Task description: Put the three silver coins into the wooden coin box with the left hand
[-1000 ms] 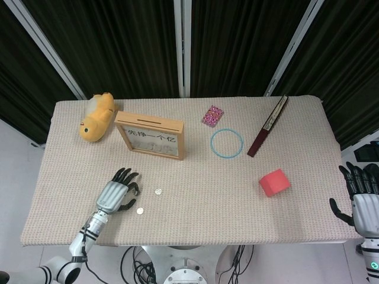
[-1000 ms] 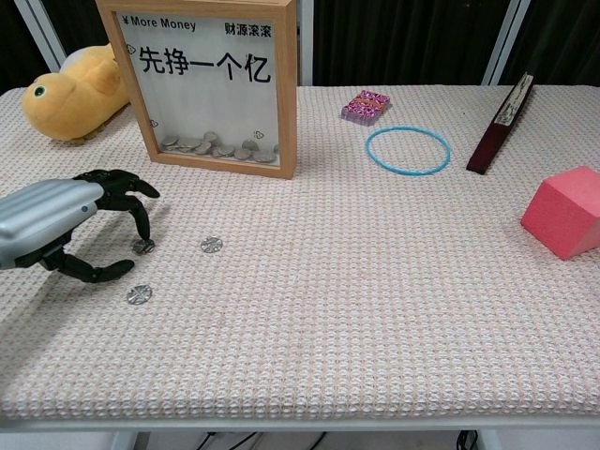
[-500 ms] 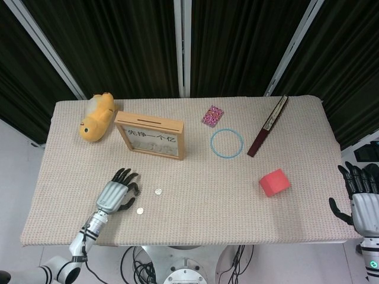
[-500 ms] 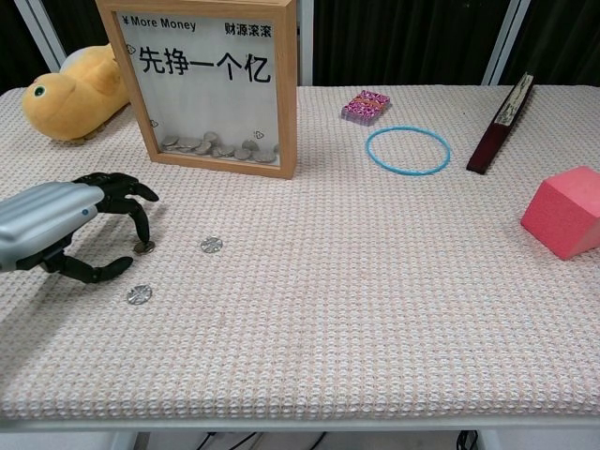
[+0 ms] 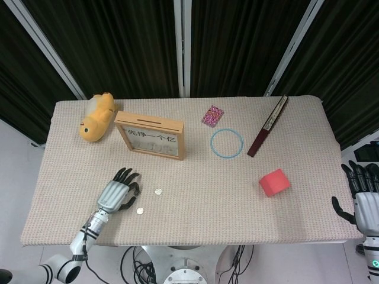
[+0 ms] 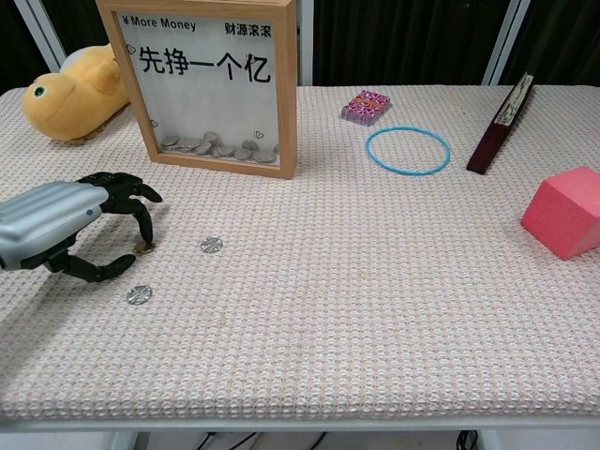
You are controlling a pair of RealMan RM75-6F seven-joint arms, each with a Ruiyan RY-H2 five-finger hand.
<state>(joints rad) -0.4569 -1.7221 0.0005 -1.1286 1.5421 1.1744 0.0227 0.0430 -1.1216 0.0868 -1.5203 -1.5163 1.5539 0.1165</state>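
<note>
Black fingers (image 6: 141, 220) of the robot's left hand (image 6: 58, 230) curl down over the woven surface (image 6: 375, 309), one fingertip touching a silver coin (image 6: 142, 248) that lies flat beneath it; the thumb reaches in low from the near side, apart from the coin, and nothing is lifted. A 2nd coin (image 6: 212, 245) lies just to the right of the hand, and a 3rd coin (image 6: 139, 294) lies nearer the front edge, beside the thumb. In the head view the same hand (image 5: 116, 194) sits near the front left of the surface, palm down, with 2 of the coins visible beside it (image 5: 158, 191) (image 5: 140, 210). The wooden coin box (image 6: 211, 80) stands upright behind the hand, well apart from it, its clear front printed with "More Money" and Chinese characters and a heap of coins resting along its bottom. A yellow plush toy (image 6: 70, 94) lies to the left of the box. To the right lie a small pink patterned packet (image 6: 366, 106), a blue ring (image 6: 407, 150), a dark folded fan (image 6: 502, 122) and a pink-red block (image 6: 565, 212). The right hand (image 5: 364, 201) hangs off the surface's right edge, fingers spread and holding nothing.
</note>
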